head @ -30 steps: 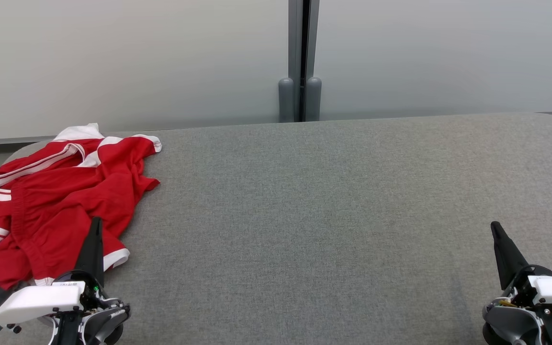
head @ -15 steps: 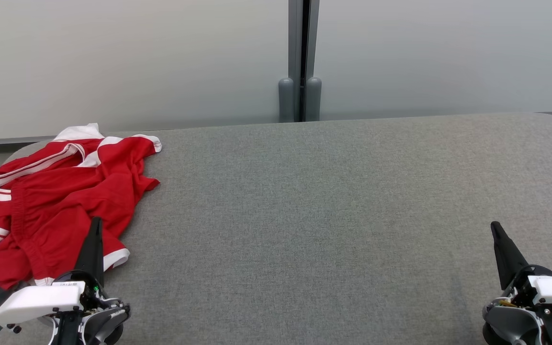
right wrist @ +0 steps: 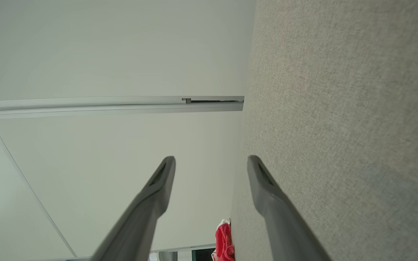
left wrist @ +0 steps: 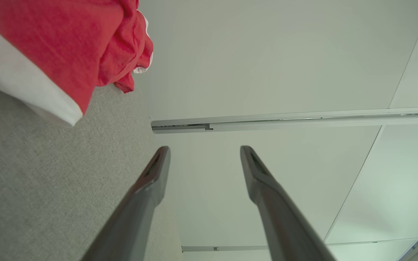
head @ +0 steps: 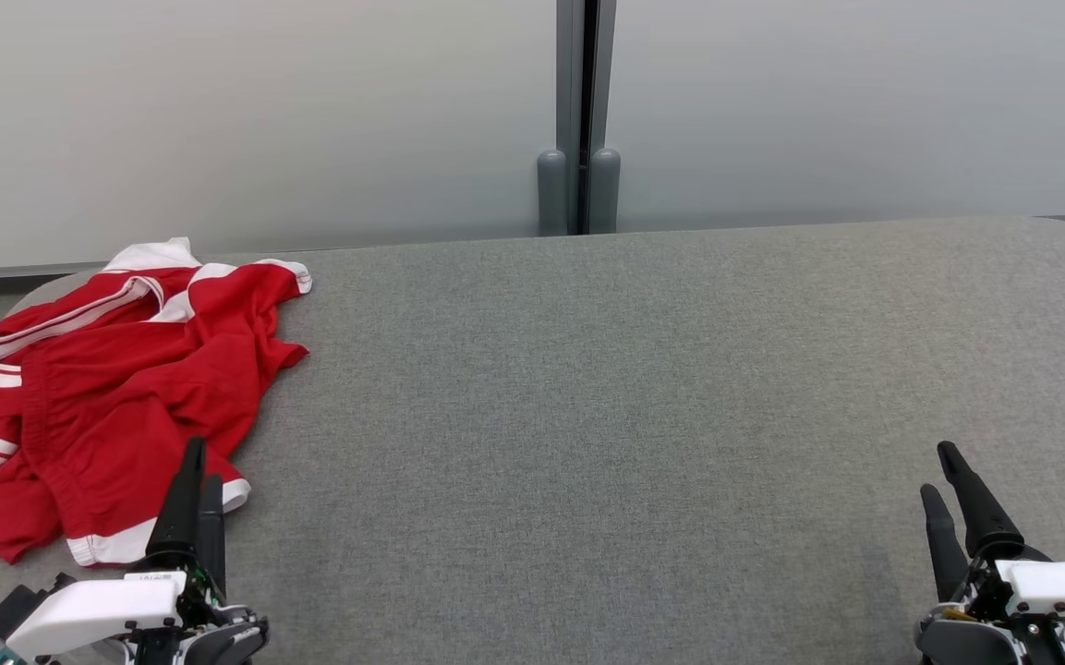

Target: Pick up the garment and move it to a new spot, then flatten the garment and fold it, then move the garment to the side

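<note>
a wide grey table [head: 634,416] lies before me. the crumpled red and white garment [head: 116,388] sits at its left end. my left claw [head: 201,462] and right claw [head: 936,468] have just opened, fingers parted, holding nothing, so i judge the pickup not yet begun.

The garment [head: 107,388] runs off the head view's edge at 9 o'clock, so its full spread cannot be told. Part of its white hem at 7 o'clock lies hidden behind the left gripper [head: 201,462]. The body of that gripper, and that of the right gripper [head: 936,469] at 5 o'clock, are cut by the bottom edge. The table [head: 587,416] is cropped at 3 o'clock, and its end at 9 o'clock lies under the garment. The left wrist view cuts the garment at 11 o'clock. In the right wrist view it is a red speck at 6 o'clock, too small to read.
</note>
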You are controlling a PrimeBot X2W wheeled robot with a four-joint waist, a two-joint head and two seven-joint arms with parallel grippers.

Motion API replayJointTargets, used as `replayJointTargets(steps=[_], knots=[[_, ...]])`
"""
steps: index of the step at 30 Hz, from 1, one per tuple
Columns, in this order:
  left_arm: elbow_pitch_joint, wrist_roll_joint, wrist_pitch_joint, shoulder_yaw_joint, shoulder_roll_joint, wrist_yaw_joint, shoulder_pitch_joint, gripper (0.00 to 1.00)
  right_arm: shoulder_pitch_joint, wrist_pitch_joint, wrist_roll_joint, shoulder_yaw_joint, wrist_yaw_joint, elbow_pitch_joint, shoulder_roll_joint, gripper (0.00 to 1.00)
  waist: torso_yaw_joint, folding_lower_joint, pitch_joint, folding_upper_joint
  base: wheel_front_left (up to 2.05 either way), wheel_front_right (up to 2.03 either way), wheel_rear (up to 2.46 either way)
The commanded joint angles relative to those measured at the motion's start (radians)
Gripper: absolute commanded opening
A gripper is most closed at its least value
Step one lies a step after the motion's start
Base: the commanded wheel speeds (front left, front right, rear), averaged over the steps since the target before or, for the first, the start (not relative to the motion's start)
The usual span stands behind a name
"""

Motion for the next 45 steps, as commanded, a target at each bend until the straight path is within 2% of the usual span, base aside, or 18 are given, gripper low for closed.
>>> replayJointTargets(steps=[1,5,10,19,25,31,45], knots=[[-0.023,0.012,-0.013,-0.009,0.008,0.0,-0.017,1.0,-0.01,-0.015,-0.016,0.007,0.001,-0.027,-0.009,1.0,0.0,0.0,0.0,-0.0001,0.0,0.0,0.0],[-0.027,0.039,-0.032,-0.024,0.008,0.0,-0.011,1.0,-0.002,-0.035,-0.065,0.02,0.001,-0.038,-0.009,1.0,0.0,0.0,0.0,-0.0001,0.0,0.0,0.0],[-0.028,0.112,-0.056,-0.04,0.013,0.004,-0.005,1.0,0.006,-0.058,-0.193,0.034,0.001,-0.058,-0.01,1.0,0.001,0.0,-0.002,-0.0001,0.0,0.0,0.0],[-0.03,0.332,-0.094,-0.076,0.031,0.03,0.013,1.0,0.021,-0.097,-0.471,0.064,0.001,-0.107,-0.02,1.0,0.001,0.0,-0.005,-0.0001,0.0,0.0,0.0],[-0.036,0.495,-0.118,-0.097,0.045,0.057,0.03,1.0,0.035,-0.121,-0.613,0.074,0.001,-0.128,-0.025,1.0,0.002,0.0,-0.009,-0.0001,0.0,0.0,0.0],[-0.045,0.619,-0.141,-0.111,0.055,0.063,0.045,1.0,0.053,-0.143,-0.724,0.086,0.002,-0.137,-0.028,1.0,0.007,0.0,-0.015,-0.0001,0.0,0.0,0.0],[-0.039,0.834,-0.185,-0.122,0.067,0.074,0.066,1.0,0.072,-0.187,-0.919,0.107,0.002,-0.149,-0.026,1.0,0.013,-0.0001,-0.023,-0.0001,0.0,0.0,0.0]])
